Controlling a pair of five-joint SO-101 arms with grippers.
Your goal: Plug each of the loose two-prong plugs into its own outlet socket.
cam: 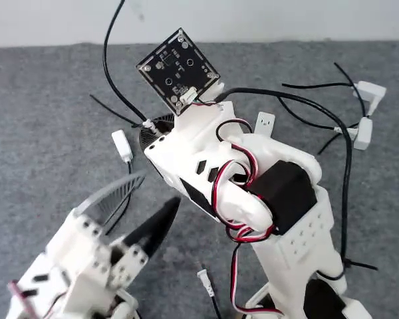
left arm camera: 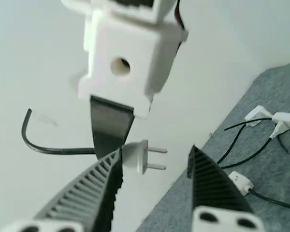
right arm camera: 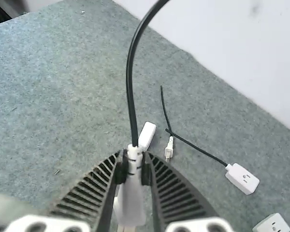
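My right gripper [right arm camera: 134, 157] is shut on a white two-prong plug [right arm camera: 130, 193] whose black cable [right arm camera: 131, 87] arcs up and away. In the left wrist view that plug [left arm camera: 141, 157] hangs in the air with its prongs level, between the tips of my open left gripper [left arm camera: 154, 154] but farther off. From above, the left gripper [cam: 159, 188] is open at the lower left, tips toward the right gripper [cam: 148, 126]. A white outlet block [right arm camera: 146, 135] and a loose plug [right arm camera: 168, 153] lie on the grey carpet below the held plug.
More white outlet blocks on black leads lie on the carpet [cam: 40, 133]: one [cam: 265, 123] behind the right arm, two [cam: 369, 93] [cam: 362, 133] far right. Another loose plug [cam: 205, 279] lies near the front. Cables cross the back. A white wall [cam: 53, 20] borders the carpet.
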